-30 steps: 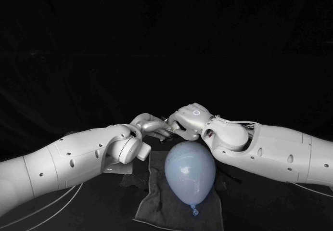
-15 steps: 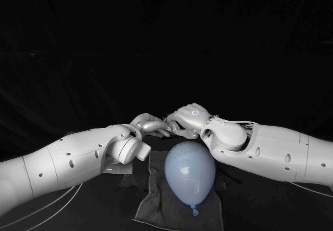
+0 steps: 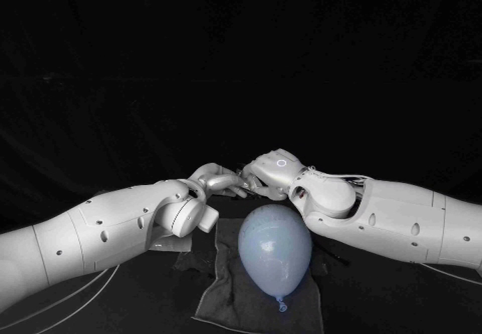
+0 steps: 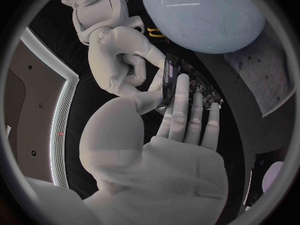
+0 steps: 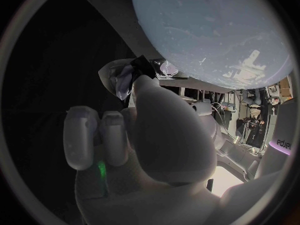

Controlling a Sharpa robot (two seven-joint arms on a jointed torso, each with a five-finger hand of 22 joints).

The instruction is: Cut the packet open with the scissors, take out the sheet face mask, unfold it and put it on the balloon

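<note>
Both hands meet mid-frame above the balloon (image 3: 274, 247); left hand (image 3: 216, 181) and right hand (image 3: 269, 172) fingers each grasp the dark packet (image 4: 167, 75), its print too small to read.

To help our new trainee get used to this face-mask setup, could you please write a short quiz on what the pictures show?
1. True or false: the balloon lies on a grey cloth.
2. Where do the left hand and the right hand meet? A) over the balloon's knot; B) just beyond the balloon's rounded end; C) at the cloth's near edge.
3. Fill in: both hands hold a dark ____.
Key: 1 true; 2 B; 3 packet.
</note>
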